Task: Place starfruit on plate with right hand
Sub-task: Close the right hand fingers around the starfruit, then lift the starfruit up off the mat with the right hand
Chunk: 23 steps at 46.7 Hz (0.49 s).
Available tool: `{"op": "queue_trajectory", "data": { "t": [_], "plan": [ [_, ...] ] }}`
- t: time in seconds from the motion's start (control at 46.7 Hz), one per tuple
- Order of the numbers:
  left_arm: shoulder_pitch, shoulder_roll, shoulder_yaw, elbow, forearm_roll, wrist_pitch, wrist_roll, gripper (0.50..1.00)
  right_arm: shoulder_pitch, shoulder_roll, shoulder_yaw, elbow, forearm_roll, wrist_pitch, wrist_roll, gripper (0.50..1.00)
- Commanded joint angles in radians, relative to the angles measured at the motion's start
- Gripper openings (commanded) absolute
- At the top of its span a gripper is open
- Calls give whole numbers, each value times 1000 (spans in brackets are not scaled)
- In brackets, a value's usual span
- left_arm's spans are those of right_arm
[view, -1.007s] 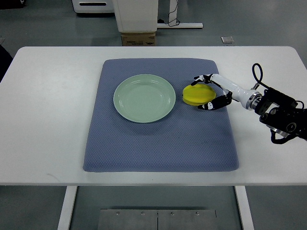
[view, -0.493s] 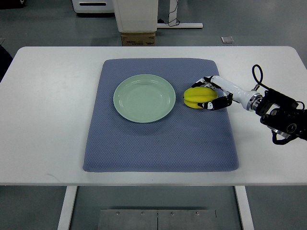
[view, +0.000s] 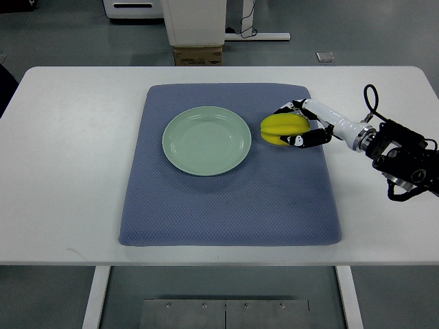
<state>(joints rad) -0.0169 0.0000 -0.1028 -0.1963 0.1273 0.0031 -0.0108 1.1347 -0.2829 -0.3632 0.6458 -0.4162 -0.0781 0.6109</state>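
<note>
Starfruit sits gripped in the right hand fingers, just beside the empty plate; placing remains.

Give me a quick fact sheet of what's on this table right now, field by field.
surface: white table with a blue mat on it
plate: pale green plate, empty, on the mat's left-centre
fruit: yellow starfruit, right of the plate, not touching it
robot hand: right robot hand, fingers wrapped around the starfruit
left arm: not visible
</note>
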Motion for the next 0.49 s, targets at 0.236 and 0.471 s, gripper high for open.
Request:
{"op": "queue_trajectory", "data": {
  "t": [0.236, 0.471],
  "plan": [
    [0, 0, 0, 0, 0, 0, 0, 1000, 25, -61, 121, 2, 48, 95, 0, 500],
    [0, 0, 0, 0, 0, 0, 0, 1000, 60, -70, 188, 5, 50, 159, 0, 500]
  ]
}}
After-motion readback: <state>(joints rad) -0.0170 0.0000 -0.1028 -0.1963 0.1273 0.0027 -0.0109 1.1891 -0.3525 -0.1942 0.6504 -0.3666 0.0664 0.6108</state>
